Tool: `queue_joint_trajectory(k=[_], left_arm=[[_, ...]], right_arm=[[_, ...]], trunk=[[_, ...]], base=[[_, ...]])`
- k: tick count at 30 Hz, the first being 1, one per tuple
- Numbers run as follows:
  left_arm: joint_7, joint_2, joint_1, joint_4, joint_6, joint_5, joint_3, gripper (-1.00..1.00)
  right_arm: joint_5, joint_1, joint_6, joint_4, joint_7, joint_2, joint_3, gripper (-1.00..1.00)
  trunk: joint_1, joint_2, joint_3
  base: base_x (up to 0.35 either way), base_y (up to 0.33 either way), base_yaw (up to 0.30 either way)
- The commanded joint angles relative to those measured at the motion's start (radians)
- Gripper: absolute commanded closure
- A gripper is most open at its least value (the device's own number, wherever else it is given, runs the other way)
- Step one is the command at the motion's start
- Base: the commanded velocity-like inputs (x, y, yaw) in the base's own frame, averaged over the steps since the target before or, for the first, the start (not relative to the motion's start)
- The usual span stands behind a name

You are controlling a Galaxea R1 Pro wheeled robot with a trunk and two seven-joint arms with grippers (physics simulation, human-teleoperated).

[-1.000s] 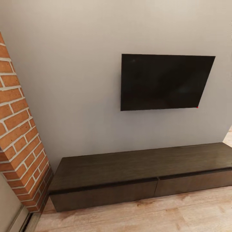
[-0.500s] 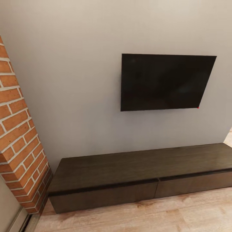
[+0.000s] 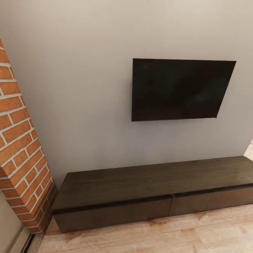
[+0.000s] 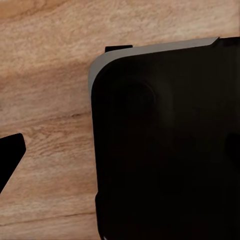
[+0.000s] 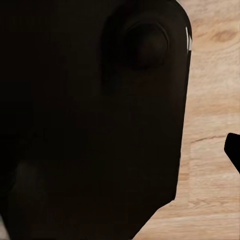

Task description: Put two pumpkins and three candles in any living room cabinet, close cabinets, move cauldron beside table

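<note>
Cabinet (image 3: 154, 191): one long low dark-brown unit against the grey wall (image 3: 77, 88), two flat drawer fronts, both flush shut, top bare. One black TV (image 3: 181, 89) is mounted above it, with no readable logo or text, just a red dot at its lower right corner. Brick column (image 3: 19, 140) at left, wood floor (image 3: 175, 235) in front. Wrist views show dark robot bodywork over floor planks; can't tell the jaw state on either gripper.

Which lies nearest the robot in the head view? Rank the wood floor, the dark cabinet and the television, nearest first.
1. Wood floor: at the bottom of the view, in front of the cabinet.
2. Cabinet: low, along the wall, with both drawer fronts shut.
3. Television: mounted on the wall, above the cabinet's right part and farthest back.
</note>
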Motion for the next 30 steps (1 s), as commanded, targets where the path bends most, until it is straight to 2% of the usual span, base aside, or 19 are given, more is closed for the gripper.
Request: queue_joint_trajectory(k=[1, 5, 13, 17, 30], left_arm=[[-0.001, 0.000, 0.000, 0.000, -0.003, -0.002, -0.005, -1.00], [-0.003, 0.000, 0.000, 0.000, -0.001, -0.008, -0.010, -1.00], [0.001, -0.002, 0.000, 0.000, 0.001, -0.010, -0.012, -1.00], [0.001, -0.004, 0.000, 0.000, 0.000, -0.010, -0.013, -1.00], [0.002, -0.004, 0.000, -0.001, -0.002, -0.009, -0.013, -1.00]], right_arm=[[-0.001, 0.000, -0.002, 0.001, 0.001, 0.006, 0.000, -1.00], [0.001, 0.000, -0.002, 0.008, 0.006, 0.028, 0.004, -1.00], [-0.001, 0.000, -0.001, 0.015, 0.006, 0.038, 0.002, -1.00], [0.005, 0.000, -0.001, 0.018, 0.007, 0.047, 0.004, -1.00], [0.005, 0.000, 0.000, 0.025, 0.007, 0.050, 0.007, -1.00]], trunk=[[0.000, 0.000, -0.001], [0.000, 0.000, -0.001], [0.000, 0.000, -0.001], [0.000, 0.000, -0.001], [0.000, 0.000, -0.001]], base=[[0.000, 0.000, 0.000], [0.000, 0.000, 0.000], [0.000, 0.000, 0.029], [0.000, 0.000, 0.197], [0.027, -0.092, 0.233]])
